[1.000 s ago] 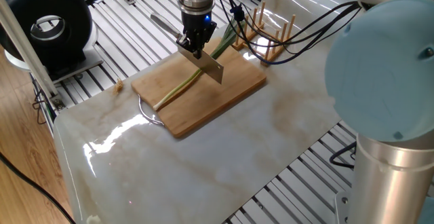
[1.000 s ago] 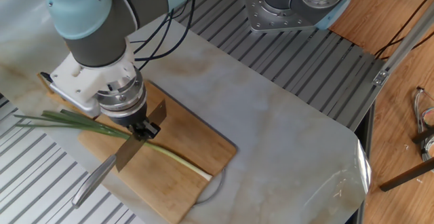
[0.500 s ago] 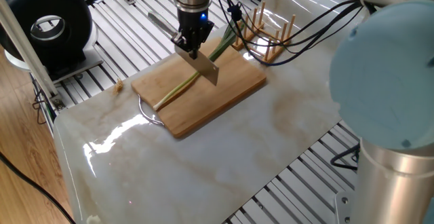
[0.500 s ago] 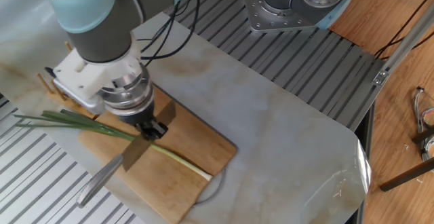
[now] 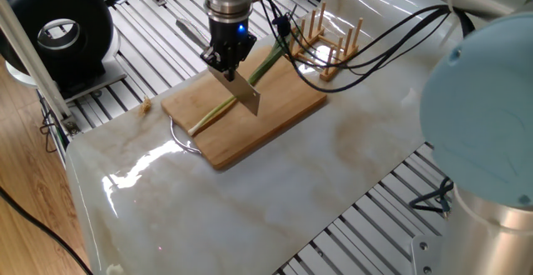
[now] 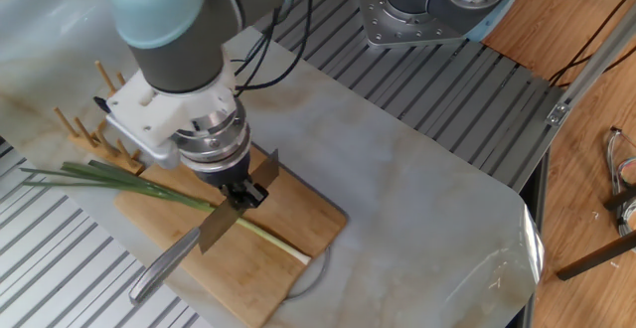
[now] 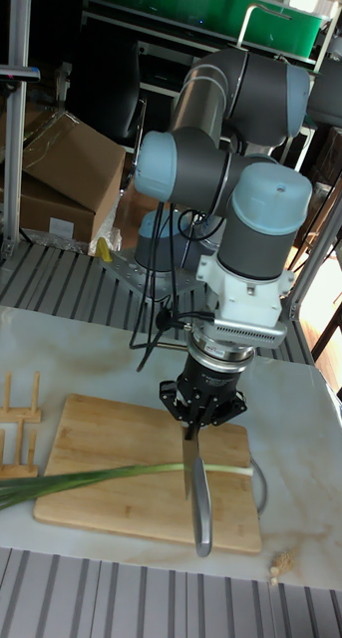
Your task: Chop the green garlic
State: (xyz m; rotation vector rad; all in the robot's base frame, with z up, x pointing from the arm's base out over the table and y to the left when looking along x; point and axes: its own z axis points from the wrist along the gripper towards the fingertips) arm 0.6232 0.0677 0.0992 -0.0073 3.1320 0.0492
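The green garlic (image 5: 218, 107) lies whole along the bamboo cutting board (image 5: 283, 108), with its pale end near the board's wire loop and its dark leaves running past the far edge. My gripper (image 5: 225, 58) is shut on a knife (image 5: 246, 97), whose blade stands edge-down across the stalk. In the other fixed view the gripper (image 6: 238, 194) holds the knife (image 6: 221, 231) over the garlic (image 6: 129, 187) on the board (image 6: 298, 214). In the tall fixed view the knife (image 7: 189, 467) crosses the garlic (image 7: 101, 478) below the gripper (image 7: 200, 424). Whether the blade touches the stalk cannot be told.
A wooden peg rack (image 5: 329, 42) stands just behind the board, with black cables (image 5: 375, 33) hanging clear of it. A black round device (image 5: 58, 29) sits at the far left. A small beige scrap (image 5: 146, 102) lies on the marble near the board. The arm's base (image 6: 427, 5) is bolted beyond the table.
My gripper has carried the knife along the stalk toward its pale end, away from the peg rack. The garlic and the board have not moved.
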